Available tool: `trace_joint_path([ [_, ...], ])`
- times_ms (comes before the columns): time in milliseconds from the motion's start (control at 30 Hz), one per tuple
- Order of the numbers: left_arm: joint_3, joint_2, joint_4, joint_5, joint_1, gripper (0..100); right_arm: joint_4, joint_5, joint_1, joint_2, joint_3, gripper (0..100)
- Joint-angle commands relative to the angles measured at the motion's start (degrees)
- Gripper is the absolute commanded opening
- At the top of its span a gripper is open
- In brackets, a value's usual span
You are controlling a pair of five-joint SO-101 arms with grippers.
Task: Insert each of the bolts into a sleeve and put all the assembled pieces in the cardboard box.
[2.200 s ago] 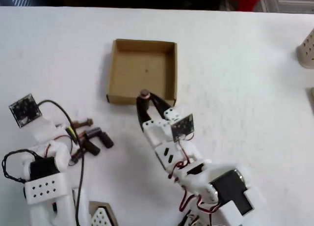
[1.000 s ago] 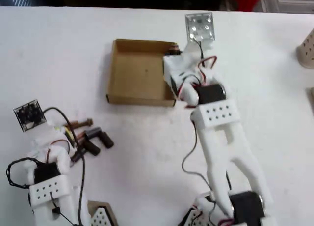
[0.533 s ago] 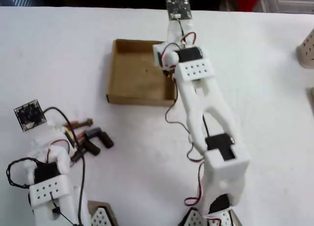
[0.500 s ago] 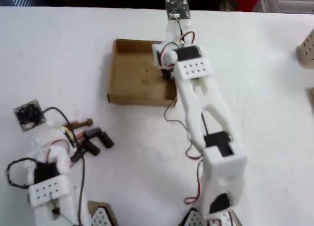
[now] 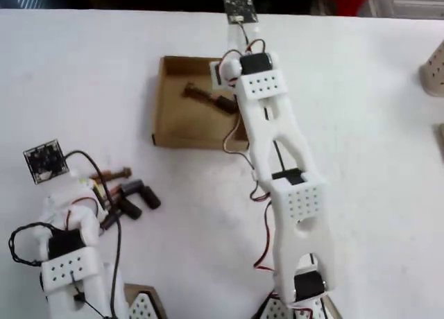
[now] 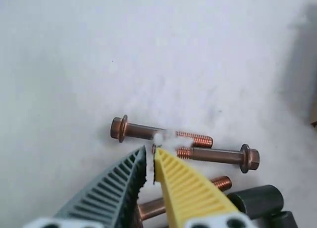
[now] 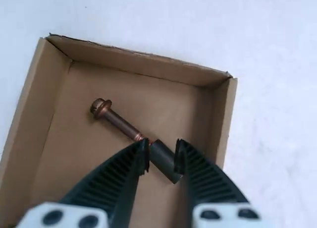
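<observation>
The cardboard box holds one bolt pushed into a dark sleeve, lying flat on its floor. My right gripper hangs low over the box, open, one finger on each side of the sleeve; the bolt's head points away. My left gripper is shut on nothing, just short of two loose copper bolts. A third bolt and a dark sleeve lie beside its fingers. From above, these loose bolts and sleeves lie next to the left arm.
A beige perforated object stands at the table's right edge. The right arm stretches from the near edge across to the box. The white tabletop left of the box is bare.
The right arm swung from the box's near wall out over its right side, and the assembled piece it carried now lies on the box floor. The left arm barely shifted.
</observation>
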Motion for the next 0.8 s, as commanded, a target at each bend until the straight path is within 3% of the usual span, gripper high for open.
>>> trace_joint_path([
  [0,-0.35,-0.48,-1.85,-0.44,-0.40,7,3.38,0.44,-1.63,-0.66,-6.59,7.0],
  [233,-0.35,-0.57,-1.85,-0.44,-0.40,7,15.34,1.23,-2.51,-2.68,-8.26,7.0],
  [300,-0.35,-0.57,-1.85,-0.44,-0.40,7,21.49,4.66,-3.30,-4.44,-9.41,6.9],
  [467,-0.62,-0.57,-1.67,-0.44,-1.19,6,31.25,5.89,-8.48,-11.03,-10.81,1.9],
  [767,-9.05,-0.31,6.77,-1.67,-18.15,5,30.99,2.11,-21.67,-30.46,10.73,2.3],
])
